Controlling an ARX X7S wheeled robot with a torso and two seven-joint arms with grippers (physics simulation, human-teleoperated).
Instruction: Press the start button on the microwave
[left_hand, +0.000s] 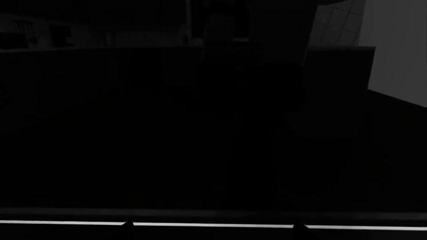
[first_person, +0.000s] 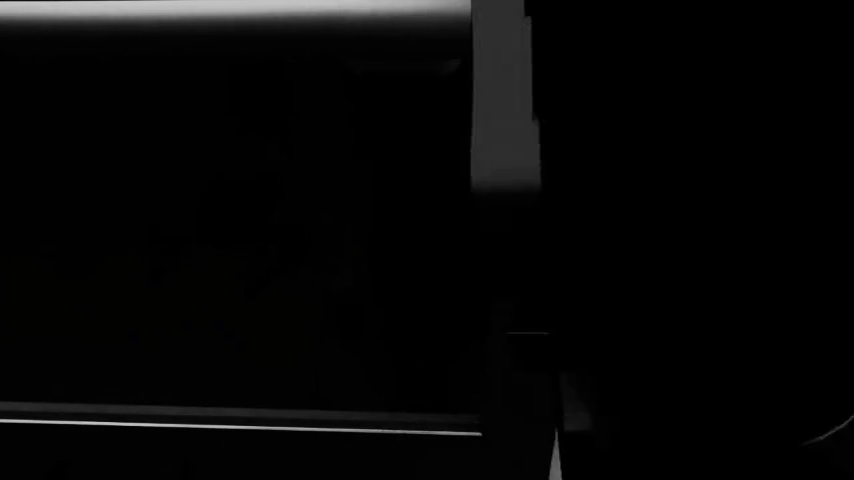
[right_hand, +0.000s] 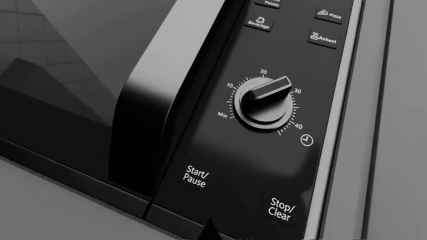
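Of the right claw only a dark tip shows, close to the microwave, just below and between the Start/Pause button and the Stop/Clear button; whether it is open or closed cannot be told. Above these sits the timer dial. The left claw shows only two dark tips before the dark door pane, state unreadable. In the head view the microwave fills the frame, close in front.
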